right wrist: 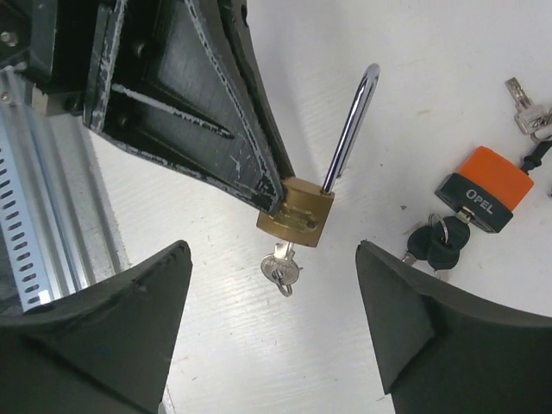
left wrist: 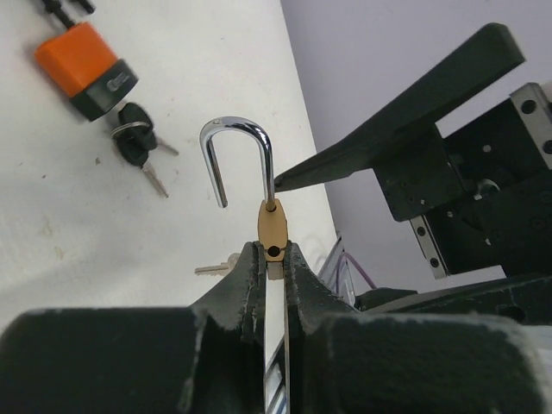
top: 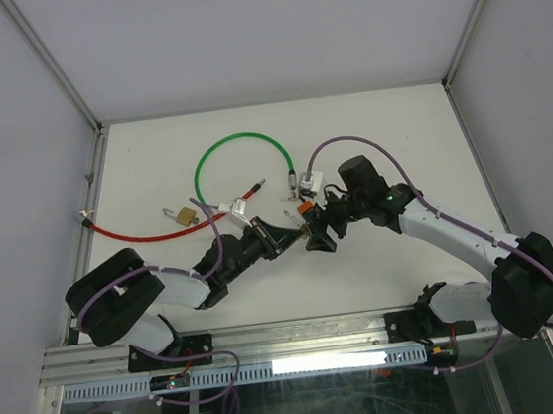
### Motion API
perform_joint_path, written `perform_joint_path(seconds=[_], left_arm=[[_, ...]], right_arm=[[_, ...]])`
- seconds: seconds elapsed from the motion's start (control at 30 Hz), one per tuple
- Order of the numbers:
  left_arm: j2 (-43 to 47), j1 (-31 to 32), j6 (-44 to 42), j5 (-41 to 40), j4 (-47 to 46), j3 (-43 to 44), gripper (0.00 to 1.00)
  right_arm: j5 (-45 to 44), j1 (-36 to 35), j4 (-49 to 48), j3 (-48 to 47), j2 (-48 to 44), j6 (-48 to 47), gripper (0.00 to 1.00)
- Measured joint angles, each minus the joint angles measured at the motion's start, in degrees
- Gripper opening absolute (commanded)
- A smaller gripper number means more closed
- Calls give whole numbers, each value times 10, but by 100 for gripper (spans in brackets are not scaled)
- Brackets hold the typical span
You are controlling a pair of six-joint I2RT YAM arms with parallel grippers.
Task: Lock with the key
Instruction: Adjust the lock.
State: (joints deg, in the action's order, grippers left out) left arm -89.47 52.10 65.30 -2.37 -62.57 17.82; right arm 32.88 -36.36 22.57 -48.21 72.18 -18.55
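A small brass padlock with its silver shackle swung open is pinched at its body by my left gripper, which is shut on it above the table. In the right wrist view the same padlock has a silver key sticking out of its underside. My right gripper stands open, its fingers either side of the key and apart from it. From above, the left gripper and right gripper meet at the table's middle.
An orange-and-black padlock with black-headed keys lies close to the right. Farther back lie a green cable loop, a red cable, another brass padlock and silver keys.
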Motion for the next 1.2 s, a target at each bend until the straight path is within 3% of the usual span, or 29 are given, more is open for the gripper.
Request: perform_joint_path(seconds=[0.23, 0.6, 0.73, 0.97, 1.2], left_arm=[[116, 0, -113, 26, 145, 46, 0], [181, -13, -364, 179, 413, 152, 0], [163, -29, -444, 254, 480, 186, 0], [141, -35, -561, 334, 553, 218, 0], [141, -35, -632, 388, 585, 219, 0]], right_arm=[[91, 44, 45, -1, -53, -47, 99], [260, 100, 126, -48, -138, -139, 99], [288, 100, 180, -82, -146, -248, 99], [321, 100, 265, -96, -116, -464, 84], [324, 104, 294, -97, -66, -508, 76]])
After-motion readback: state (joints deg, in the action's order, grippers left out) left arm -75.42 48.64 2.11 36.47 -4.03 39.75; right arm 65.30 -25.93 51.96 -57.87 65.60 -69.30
